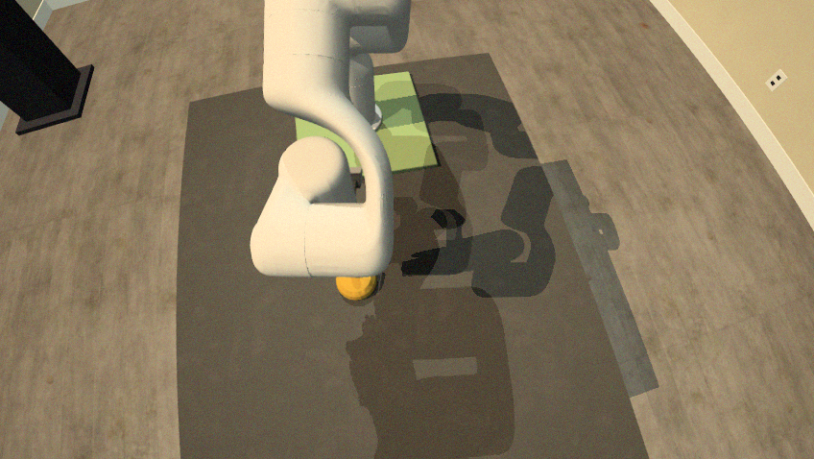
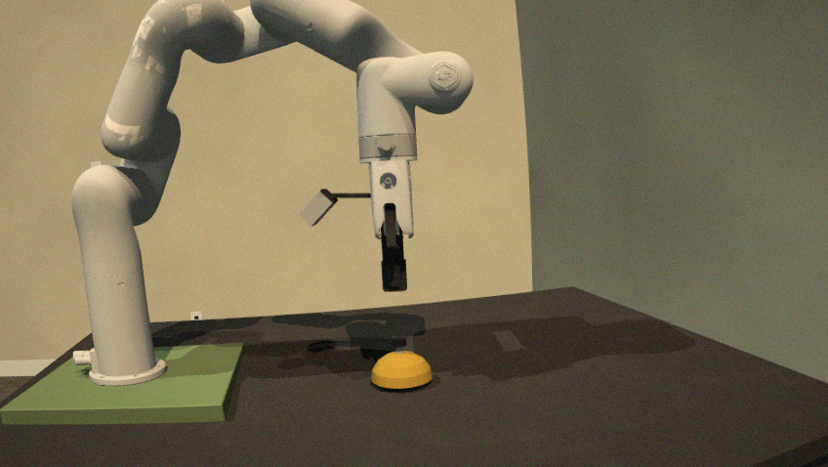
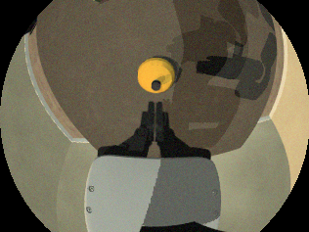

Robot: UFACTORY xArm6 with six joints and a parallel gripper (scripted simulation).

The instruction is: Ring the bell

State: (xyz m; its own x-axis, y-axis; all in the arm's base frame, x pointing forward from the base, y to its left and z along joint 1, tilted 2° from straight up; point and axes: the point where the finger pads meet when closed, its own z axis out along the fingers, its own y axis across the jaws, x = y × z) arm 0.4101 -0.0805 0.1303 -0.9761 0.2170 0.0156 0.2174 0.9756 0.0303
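The yellow dome-shaped bell (image 1: 355, 286) (image 2: 400, 372) (image 3: 154, 71) stands upright on the dark table (image 1: 245, 353) (image 2: 579, 417) (image 3: 98, 68). Its small dark button (image 3: 155, 85) (image 2: 399, 343) sits on top, clear of the gripper. My gripper (image 2: 394, 289) (image 3: 154, 110) points straight down, its fingers together and empty. It hangs well above the bell, with a wide gap between fingertips and button in the exterior view. In the top view the arm hides the gripper and part of the bell.
The arm's base stands on a green board (image 1: 404, 148) (image 2: 115, 397) at the table's base end. A black stand (image 1: 39, 68) is on the floor beyond the table. Shadows of the arm fall across the table beside the bell.
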